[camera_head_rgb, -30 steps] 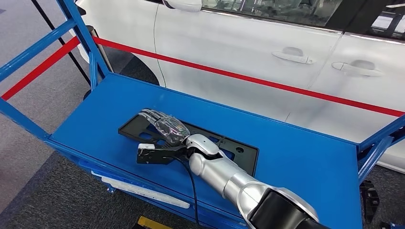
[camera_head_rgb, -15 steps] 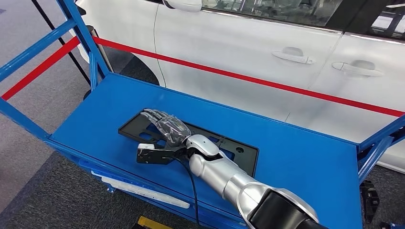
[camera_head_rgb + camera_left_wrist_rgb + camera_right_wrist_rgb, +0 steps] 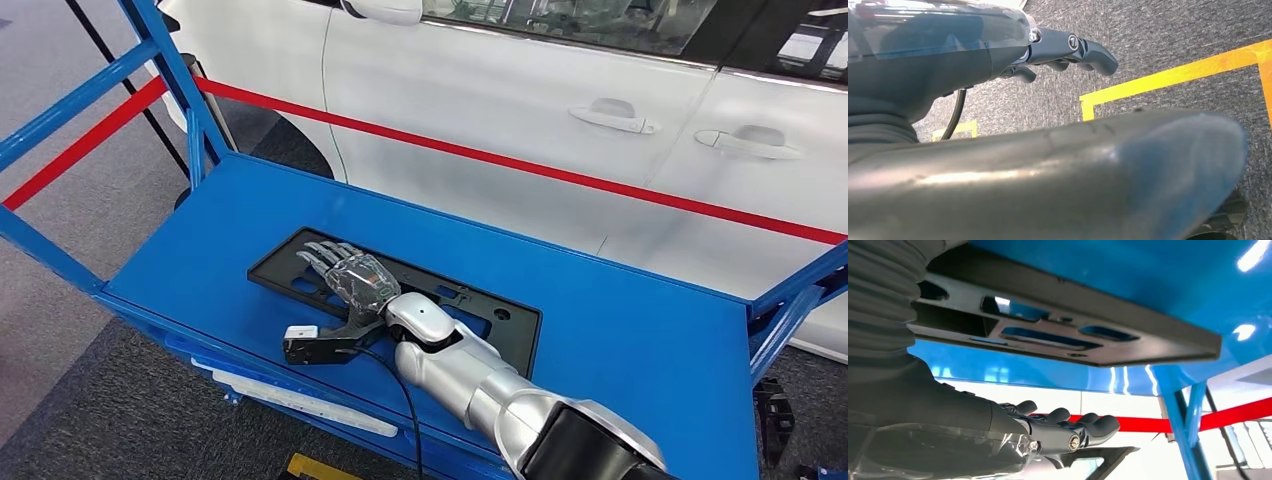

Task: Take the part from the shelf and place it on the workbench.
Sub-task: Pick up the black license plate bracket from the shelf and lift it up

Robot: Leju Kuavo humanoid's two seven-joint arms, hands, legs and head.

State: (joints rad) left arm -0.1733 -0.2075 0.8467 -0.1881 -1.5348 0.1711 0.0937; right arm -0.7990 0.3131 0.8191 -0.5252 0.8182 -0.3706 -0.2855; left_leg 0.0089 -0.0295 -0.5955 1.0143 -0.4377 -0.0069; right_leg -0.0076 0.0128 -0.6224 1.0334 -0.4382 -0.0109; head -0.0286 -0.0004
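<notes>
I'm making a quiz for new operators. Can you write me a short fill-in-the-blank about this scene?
1. The flat black part lies on a ____ surface.
2. The right robot hand hovers above the part with its fingers ____.
3. Behind the red bar stands a ____ car.

Missing words: blue; spread; white

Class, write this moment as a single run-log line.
right robot hand: open, fingers spread above black part | part: flat on blue table | left robot hand: empty
</notes>
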